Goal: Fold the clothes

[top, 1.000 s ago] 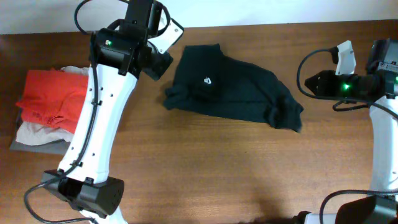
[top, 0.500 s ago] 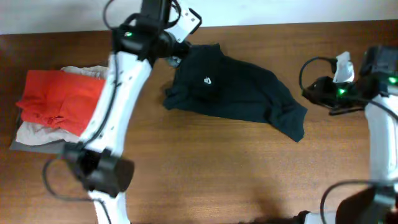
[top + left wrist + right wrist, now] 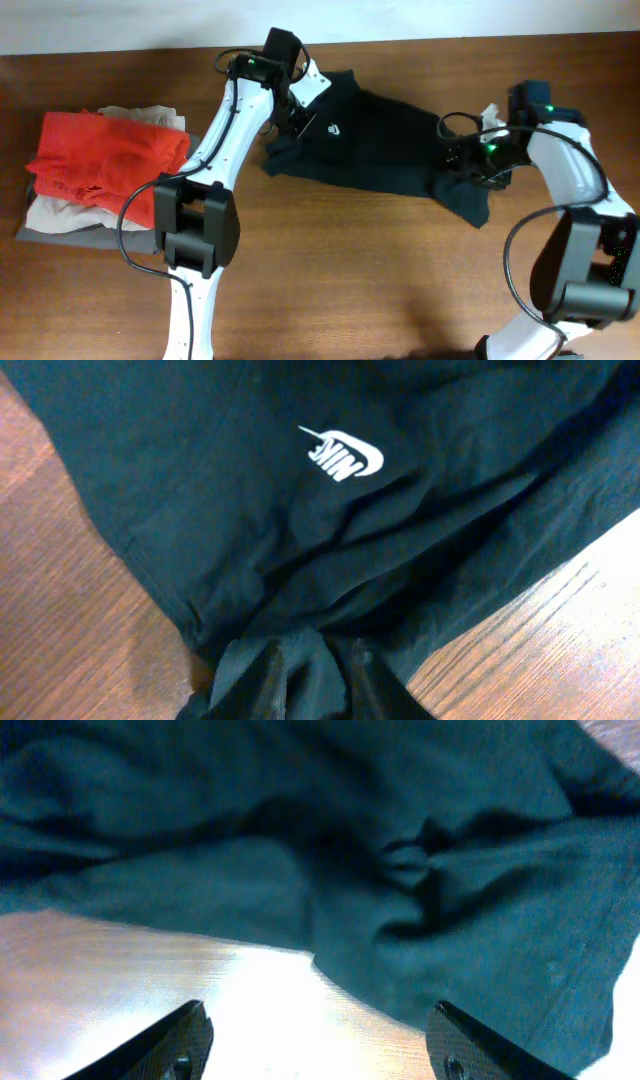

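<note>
**Item:** black T-shirt, one piece.
**Place:** on the wooden table, far centre, between the two arms.
**Lie:** crumpled, not flat. The long axis is a diagonal from the far left end to the near right end. The white logo faces up near the left end.
**Hard to make out:** collar, sleeves and hem are lost in dark folds. Both wrist views cut the cloth off at their edges.
**Left gripper**: at the shirt's left end, fingers drawn close with nothing pinched between them.
**Right gripper**: over the near right end, jaws wide apart, nothing between them. Whether it touches the cloth cannot be told.
**Also present:** red garment, folded, on top of pale and grey garments at the table's left, well apart from the shirt.
</note>
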